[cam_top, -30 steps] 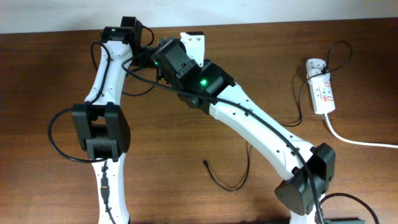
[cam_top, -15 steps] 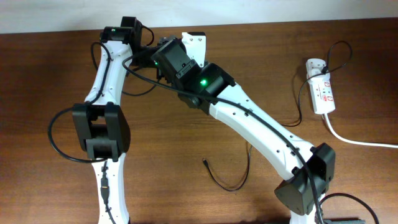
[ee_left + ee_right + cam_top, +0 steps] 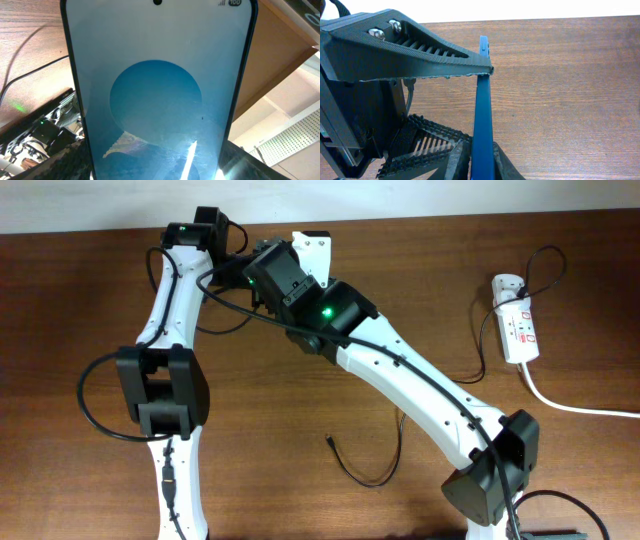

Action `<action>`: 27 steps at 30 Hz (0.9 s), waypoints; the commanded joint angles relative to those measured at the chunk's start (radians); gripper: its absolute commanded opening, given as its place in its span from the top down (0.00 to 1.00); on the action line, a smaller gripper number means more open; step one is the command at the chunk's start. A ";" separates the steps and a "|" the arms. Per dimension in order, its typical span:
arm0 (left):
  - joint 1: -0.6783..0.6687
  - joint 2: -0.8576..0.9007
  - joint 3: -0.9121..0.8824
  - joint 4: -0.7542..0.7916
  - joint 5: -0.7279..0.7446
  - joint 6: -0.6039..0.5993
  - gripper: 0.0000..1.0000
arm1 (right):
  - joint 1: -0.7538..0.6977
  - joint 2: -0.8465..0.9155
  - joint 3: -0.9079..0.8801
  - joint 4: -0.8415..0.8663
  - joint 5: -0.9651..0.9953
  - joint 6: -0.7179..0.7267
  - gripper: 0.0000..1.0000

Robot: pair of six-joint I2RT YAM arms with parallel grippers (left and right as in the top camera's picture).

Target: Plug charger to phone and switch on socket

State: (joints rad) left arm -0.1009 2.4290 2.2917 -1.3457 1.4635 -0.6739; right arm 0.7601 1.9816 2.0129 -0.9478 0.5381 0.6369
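Though right arm (image 3: 400,375) hides phone (image 3: 157,100) overhead, left gripper (image 3: 155,167) clamps it; right gripper (image 3: 476,106) closes on it; charger (image 3: 331,444) lies apart.

phone (image 3: 157,100): pale blue screen, darker blue disc, black frame. my right fingers (image 3: 420,50): black, ribbed. my arms (image 3: 420,385): white, black joints. socket (image 3: 517,332): white, red marks. charger (image 3: 370,483): black. table (image 3: 80,300): brown wood grain.

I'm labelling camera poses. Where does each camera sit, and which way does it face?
Overhead: above the table, looking down on left arm, right arm and power strip.
Left wrist: faces the phone screen close up; left fingers at bottom corners.
Right wrist: looks across the table at the phone edge-on, past right fingers.
Shared: both wrist views show the phone.
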 commanded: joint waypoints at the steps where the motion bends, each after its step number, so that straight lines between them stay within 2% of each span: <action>1: -0.002 -0.002 0.027 -0.002 0.060 0.016 0.22 | -0.003 0.013 0.017 0.004 0.024 0.008 0.83; 9: -0.002 -0.002 0.027 -0.002 0.060 0.016 0.21 | -0.003 0.013 0.017 0.011 0.024 0.008 0.88; 12: -0.002 -0.002 0.027 -0.002 0.060 0.016 0.21 | -0.003 0.013 0.017 0.021 0.024 0.008 0.95; 16: -0.002 -0.002 0.027 -0.001 0.059 0.016 0.18 | -0.003 0.013 0.017 0.041 0.029 0.008 0.96; 17: -0.002 -0.002 0.027 -0.001 0.059 0.016 0.06 | -0.003 0.013 0.018 0.055 0.047 0.012 0.96; 18: -0.002 -0.002 0.027 -0.001 0.054 0.016 0.01 | -0.003 0.013 0.021 0.056 0.080 0.070 0.96; 22: -0.002 -0.002 0.027 0.002 -0.014 0.016 0.01 | -0.004 0.002 0.024 0.055 0.234 0.332 0.96; 25: -0.002 -0.002 0.027 0.002 -0.020 0.015 0.01 | -0.010 -0.042 0.024 0.031 0.243 0.677 0.96; 26: -0.002 -0.002 0.027 0.002 -0.016 0.003 0.00 | -0.010 -0.060 0.024 0.020 0.220 0.828 0.96; 27: -0.001 -0.002 0.027 0.002 0.002 -0.037 0.00 | -0.010 -0.071 0.024 0.018 0.179 0.908 0.95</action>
State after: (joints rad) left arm -0.1028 2.4290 2.2967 -1.3434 1.4548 -0.6739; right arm 0.7551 1.9884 2.0129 -0.9291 0.7174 1.2438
